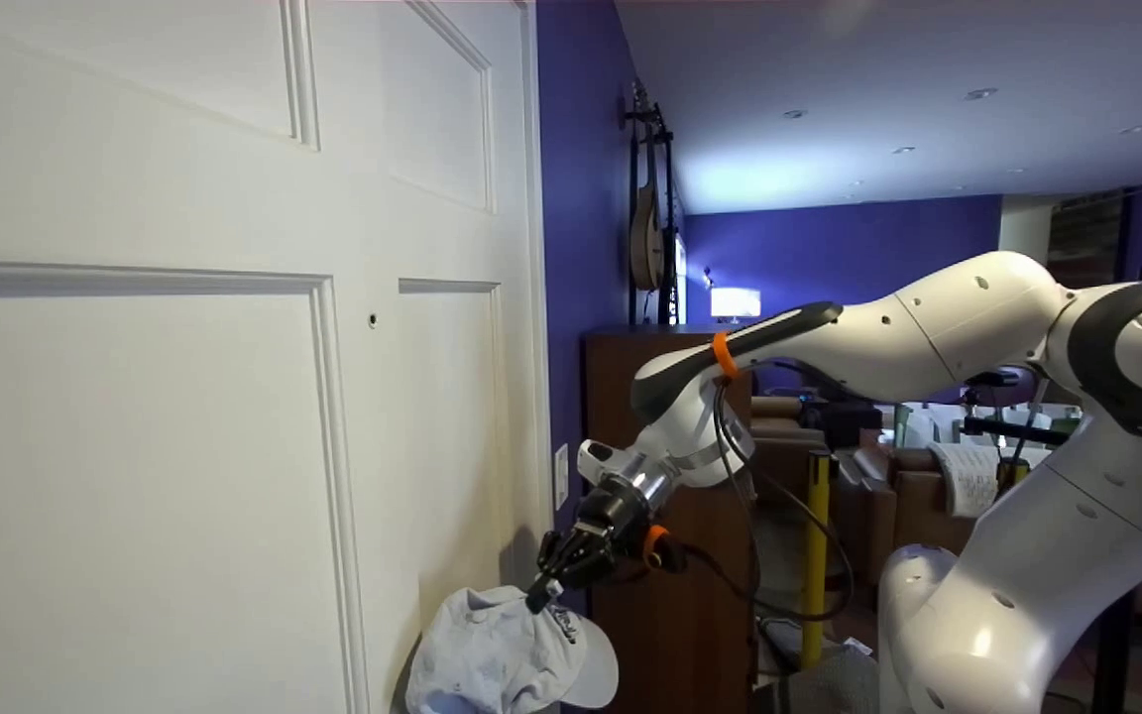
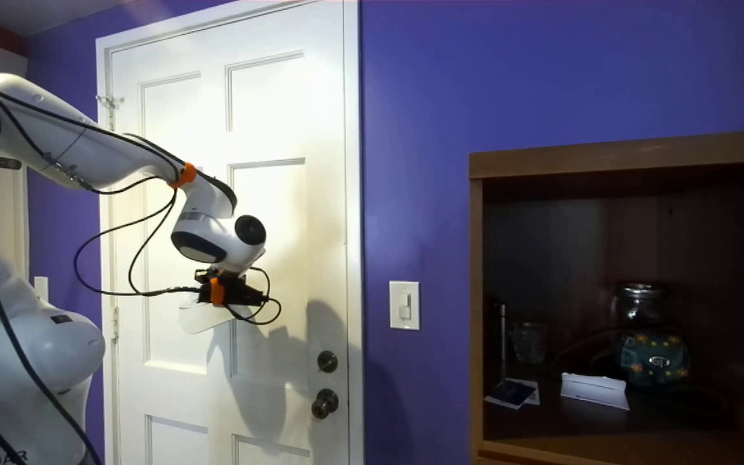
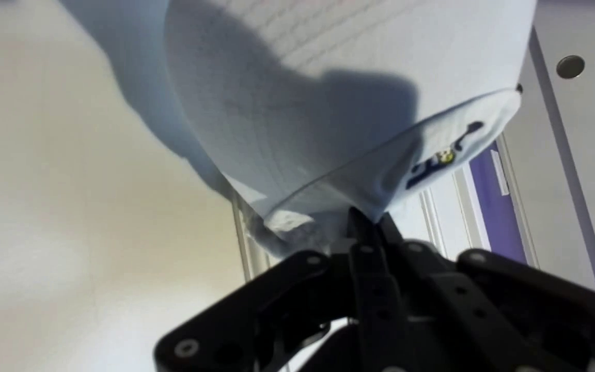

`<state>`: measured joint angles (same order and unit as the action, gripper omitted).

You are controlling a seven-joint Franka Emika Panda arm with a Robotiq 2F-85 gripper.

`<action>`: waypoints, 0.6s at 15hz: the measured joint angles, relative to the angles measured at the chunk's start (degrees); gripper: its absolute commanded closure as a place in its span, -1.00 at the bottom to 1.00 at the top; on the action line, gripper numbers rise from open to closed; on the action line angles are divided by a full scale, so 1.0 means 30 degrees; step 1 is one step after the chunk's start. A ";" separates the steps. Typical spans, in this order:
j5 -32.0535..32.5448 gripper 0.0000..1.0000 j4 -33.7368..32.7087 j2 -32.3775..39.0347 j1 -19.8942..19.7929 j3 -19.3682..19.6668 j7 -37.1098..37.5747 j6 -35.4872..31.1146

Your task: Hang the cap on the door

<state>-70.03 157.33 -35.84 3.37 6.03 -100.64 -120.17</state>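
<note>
The light grey-white cap (image 1: 492, 654) hangs from my gripper (image 1: 543, 592) low in front of the white door (image 1: 135, 476). My gripper is shut on the cap's fabric, just above the brim near the dark embroidery. In the wrist view the cap (image 3: 297, 108) fills the top, and its fabric is pinched between the black fingertips (image 3: 375, 219). In an exterior view only the cap's brim (image 2: 203, 316) shows beneath the gripper body; the fingertips are hidden there. A small dark spot (image 1: 372, 320), a hole or peg, is on the door above the cap.
The door also shows with a knob (image 2: 325, 403) and a deadbolt (image 2: 327, 361). A light switch (image 2: 404, 305) is on the purple wall. A brown cabinet (image 2: 475, 310) stands to the right of the door. Loose cables (image 2: 81, 258) loop from the arm.
</note>
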 measured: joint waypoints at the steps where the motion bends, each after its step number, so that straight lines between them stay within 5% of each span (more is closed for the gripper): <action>1: -0.0781 0.98 0.0002 0.0216 0.0000 -0.0045 -0.0835 -0.0288; 9: -0.4746 0.98 0.0016 0.2530 -0.0340 -0.1261 -0.5316 -0.0680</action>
<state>-84.26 157.38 -28.25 2.35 2.25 -116.59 -122.21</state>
